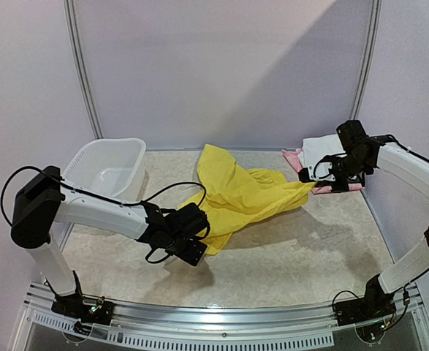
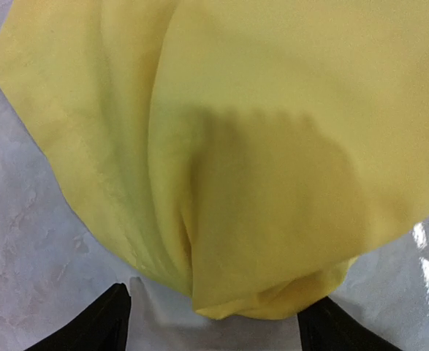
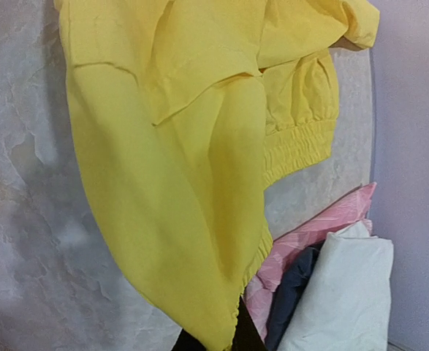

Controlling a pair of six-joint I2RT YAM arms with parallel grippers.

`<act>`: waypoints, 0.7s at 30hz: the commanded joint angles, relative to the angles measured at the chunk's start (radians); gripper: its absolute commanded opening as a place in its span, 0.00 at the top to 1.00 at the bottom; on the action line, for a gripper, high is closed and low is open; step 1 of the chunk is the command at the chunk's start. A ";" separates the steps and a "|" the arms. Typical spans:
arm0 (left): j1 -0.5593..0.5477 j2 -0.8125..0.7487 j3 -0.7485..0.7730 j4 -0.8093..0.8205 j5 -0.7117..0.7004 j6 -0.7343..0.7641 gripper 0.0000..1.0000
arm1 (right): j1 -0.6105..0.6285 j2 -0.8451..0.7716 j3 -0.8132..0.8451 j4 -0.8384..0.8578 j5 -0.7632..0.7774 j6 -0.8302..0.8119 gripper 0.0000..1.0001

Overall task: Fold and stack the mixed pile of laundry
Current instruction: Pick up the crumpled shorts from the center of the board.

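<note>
Slippage is my worry: the right gripper [image 1: 318,184], clamped on a thin edge of the yellow shirt [image 1: 240,194], holds it up at frame right while the rest trails across the table [image 1: 309,256] centre; a tug could free it; the left gripper [image 2: 218,313] gapes wide, empty, hem just ahead; left arm stretched low, right arm raised, elbow bent.

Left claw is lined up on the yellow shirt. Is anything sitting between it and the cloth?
Nothing visible. The left claw stands open right at the near edge of the yellow shirt, with only bare table between. The white basket sits off to its side.
</note>
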State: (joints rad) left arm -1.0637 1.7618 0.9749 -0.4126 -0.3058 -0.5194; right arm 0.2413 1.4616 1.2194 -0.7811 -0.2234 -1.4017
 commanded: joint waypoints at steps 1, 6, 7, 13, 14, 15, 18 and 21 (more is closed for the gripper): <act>-0.015 0.031 -0.019 0.190 0.013 -0.117 0.20 | 0.004 0.027 0.023 -0.065 -0.035 0.089 0.98; -0.006 0.084 0.087 0.146 0.050 -0.016 0.54 | 0.004 0.058 0.092 -0.067 -0.033 0.164 1.00; -0.005 0.077 0.111 0.106 0.041 0.012 0.64 | 0.004 0.070 0.116 -0.074 -0.028 0.180 1.00; 0.005 -0.095 0.265 -0.305 -0.193 0.211 1.00 | -0.015 0.117 0.317 -0.120 -0.010 0.349 1.00; 0.012 -0.135 0.288 -0.368 -0.237 0.243 1.00 | -0.019 0.128 0.358 -0.136 -0.012 0.389 1.00; 0.020 -0.180 0.312 -0.421 -0.273 0.273 1.00 | -0.023 0.134 0.393 -0.153 -0.016 0.411 1.00; 0.066 -0.304 0.380 -0.544 -0.342 0.361 1.00 | -0.029 0.149 0.491 -0.197 -0.024 0.487 1.00; 0.105 -0.400 0.445 -0.606 -0.378 0.451 1.00 | -0.035 0.146 0.576 -0.226 -0.032 0.556 1.00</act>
State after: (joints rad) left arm -1.0142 1.4738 1.3510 -0.8112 -0.5545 -0.2276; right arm 0.2199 1.6005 1.7004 -0.9401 -0.2317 -0.9913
